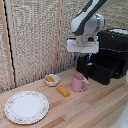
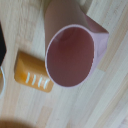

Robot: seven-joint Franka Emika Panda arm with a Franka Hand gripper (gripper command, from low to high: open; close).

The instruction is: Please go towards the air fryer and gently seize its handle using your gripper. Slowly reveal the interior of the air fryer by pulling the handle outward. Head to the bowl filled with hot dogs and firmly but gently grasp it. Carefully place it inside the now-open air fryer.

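The black air fryer [image 1: 114, 46] stands at the exterior view's right with its drawer [image 1: 102, 71] pulled out toward the left. Its black handle [image 1: 80, 66] juts from the drawer front, partly behind my fingers. My gripper [image 1: 84, 59] hangs open and empty well above the pink mug [image 1: 78, 83], clear of the handle. The small off-white bowl [image 1: 52, 80] holding yellow hot dogs [image 1: 50, 78] sits on the table left of the mug. The wrist view looks straight down into the empty mug [image 2: 72, 55]; my fingers do not show there.
A longer orange stick [image 1: 63, 91] lies between the bowl and the mug, also in the wrist view [image 2: 32, 75]. A large floral-rimmed plate [image 1: 26, 107] lies at the front left. A woven screen [image 1: 35, 35] stands behind the wooden table [image 1: 95, 107].
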